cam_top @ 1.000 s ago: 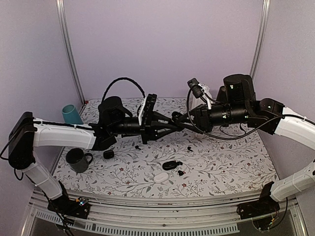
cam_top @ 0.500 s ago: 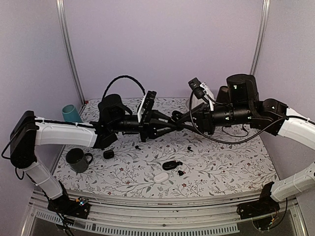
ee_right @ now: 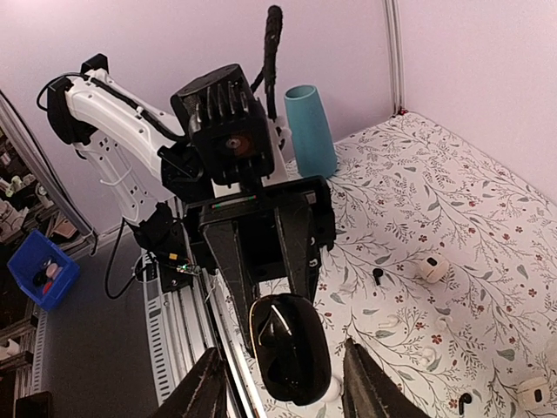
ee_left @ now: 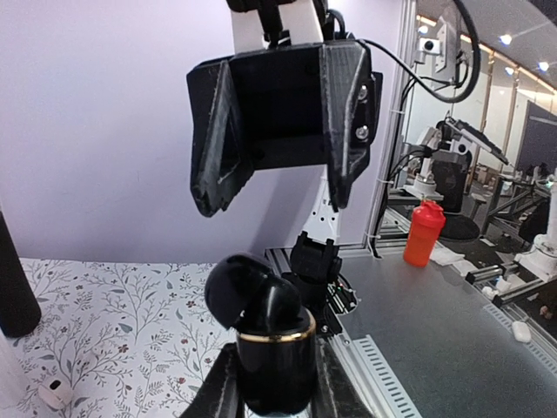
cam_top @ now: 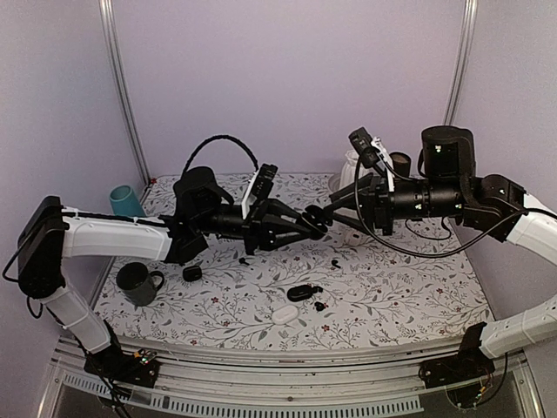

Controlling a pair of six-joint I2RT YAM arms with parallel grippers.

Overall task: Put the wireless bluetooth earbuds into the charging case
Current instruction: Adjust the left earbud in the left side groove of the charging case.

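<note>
1. Now the left fingers are clamped on the black charging case, held aloft over mid-worktop. Its lid is hinged open, and the gold-rimmed mouth faces the right arm.
2. The right fingers are apart with nothing visible between them. They sit level with the case, just off its mouth and not touching it.
3. The earbuds are not in the case or in either grip. They show as dark specks on the worktop below both arms.
   - The marked one lies beneath the right fingers, a little toward the near edge.
   - A second sits under the left forearm.
   - A third is just beside an open black case.
   - They are too small to read which way the stems run.
4. My reading is that the next move hinges on height. The right arm is the free one and nearer the first earbud, so its fingers would need to come straight down from case level.
5. In the way:
   - The left arm spans above the second earbud.
   - The spare open case crowds the third.
6. Elsewhere:
   - A white case near the front.
   - A small black case.
   - A dark mug.
   - A teal cup at the far left, well apart.
</note>
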